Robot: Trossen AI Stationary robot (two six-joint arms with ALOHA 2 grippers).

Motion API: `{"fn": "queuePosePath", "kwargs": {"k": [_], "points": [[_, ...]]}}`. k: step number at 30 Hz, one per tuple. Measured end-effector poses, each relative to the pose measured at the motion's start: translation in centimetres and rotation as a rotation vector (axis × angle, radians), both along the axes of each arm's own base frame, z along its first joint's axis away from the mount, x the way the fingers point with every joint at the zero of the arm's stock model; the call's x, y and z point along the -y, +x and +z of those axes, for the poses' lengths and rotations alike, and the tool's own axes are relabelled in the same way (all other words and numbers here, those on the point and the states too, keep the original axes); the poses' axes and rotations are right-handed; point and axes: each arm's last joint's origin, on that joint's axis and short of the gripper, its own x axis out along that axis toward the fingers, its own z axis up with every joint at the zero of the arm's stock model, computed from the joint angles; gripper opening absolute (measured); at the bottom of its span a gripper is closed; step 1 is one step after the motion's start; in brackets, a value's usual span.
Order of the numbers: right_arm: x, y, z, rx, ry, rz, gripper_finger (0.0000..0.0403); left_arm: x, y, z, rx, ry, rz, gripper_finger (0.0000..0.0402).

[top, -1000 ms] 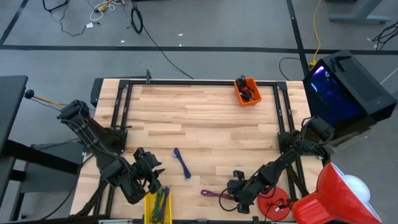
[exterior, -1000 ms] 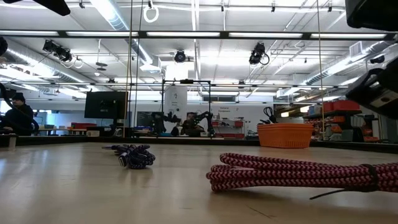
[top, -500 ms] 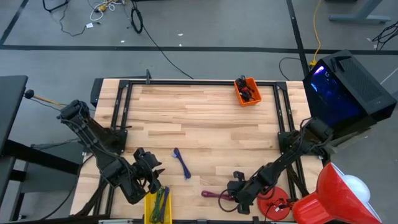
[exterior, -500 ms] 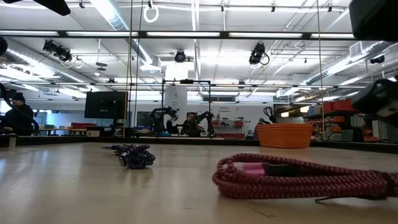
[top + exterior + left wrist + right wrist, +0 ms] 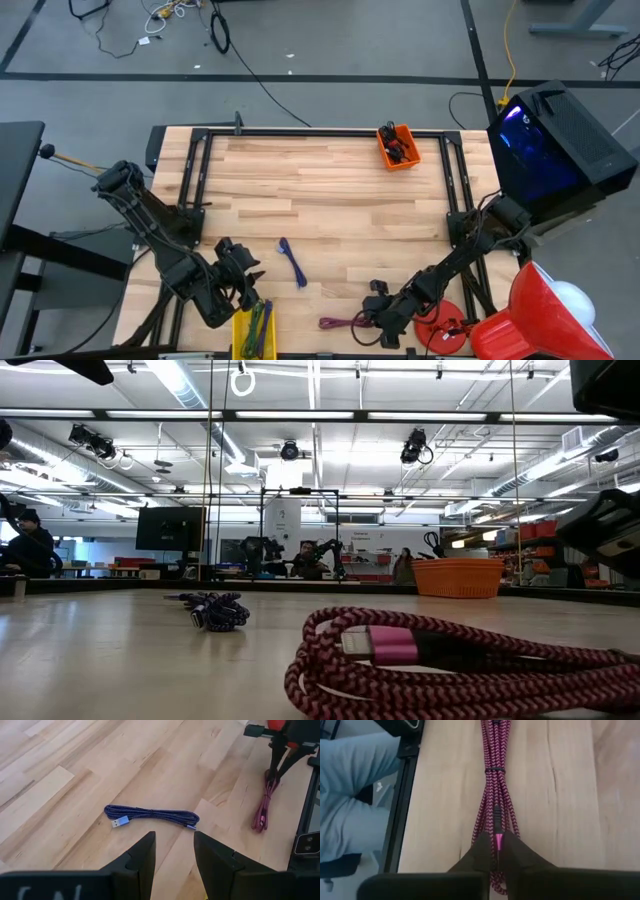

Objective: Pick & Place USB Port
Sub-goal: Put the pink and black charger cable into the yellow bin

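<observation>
Table (image 5: 330,190) carries two coiled USB cables: a blue cable (image 5: 292,263) at seven o'clock and a pink cable (image 5: 345,322) at six. Right gripper (image 5: 378,318) pinches the pink cable's end, which could slip from so thin a bite; left gripper (image 5: 243,268) hovers, fingers spread.

Wide bare wood is seen across the table (image 5: 330,190) centre & far half; free passage there. Obstacles: orange bin (image 5: 397,146) at the far edge, right of centre; blue cable (image 5: 292,263) lying flat in the near-left area; pink cable (image 5: 340,322) at the near edge, pinched by the right gripper (image 5: 372,318). Yellow bin (image 5: 255,330) is set at the near-left edge, just beside the left gripper (image 5: 245,270). Black frame rails (image 5: 320,133) run along the far & side edges.
</observation>
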Motion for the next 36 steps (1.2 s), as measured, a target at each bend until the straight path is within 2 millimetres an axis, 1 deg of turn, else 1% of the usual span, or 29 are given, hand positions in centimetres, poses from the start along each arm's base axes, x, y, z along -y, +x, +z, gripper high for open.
{"fn": "queuePosePath", "kwargs": {"k": [4,8,10,12,16,18,22,26,30,36], "points": [[0.1,0.2,0.1,0.026,-0.018,0.001,0.0014,0.0,0.0,0.0,0.0,0.0,0.0,0.0138],[1.2,0.5,0.5,0.033,-0.07,-0.025,0.0014,0.0,0.0,0.0,0.001,-0.001,0.002,0.0138],[1.8,0.5,1.1,0.036,-0.101,-0.036,0.0014,0.0,0.0,0.0,0.009,-0.003,0.012,0.0138],[2.4,0.6,2.1,0.052,-0.114,-0.045,0.0011,0.0,0.0,0.0,0.023,-0.008,0.029,0.0138],[3.7,0.1,5.0,0.098,-0.142,-0.048,0.0011,-0.1,0.0,0.0,0.028,-0.015,0.038,0.0138],[4.5,-0.4,6.9,0.14,-0.163,-0.057,0.001,-0.1,0.0,0.1,0.03,-0.007,0.035,0.0138],[6.2,-1.9,11.2,0.274,-0.216,-0.108,0.001,-0.2,0.2,0.1,0.056,0.015,0.052,0.0138],[7.6,-3.3,15.2,0.443,-0.238,-0.152,0.0001,-0.6,0.7,0.2,0.083,0.039,0.073,0.0138],[8.7,-4.4,17.6,0.557,-0.29,-0.158,0.0002,-1.3,1.9,0.5,0.126,0.116,0.069,0.0138],[9.9,-5.2,20.6,0.743,-0.365,-0.199,0.0002,-2.7,4.2,1.7,0.268,0.324,0.122,0.0138]]}}
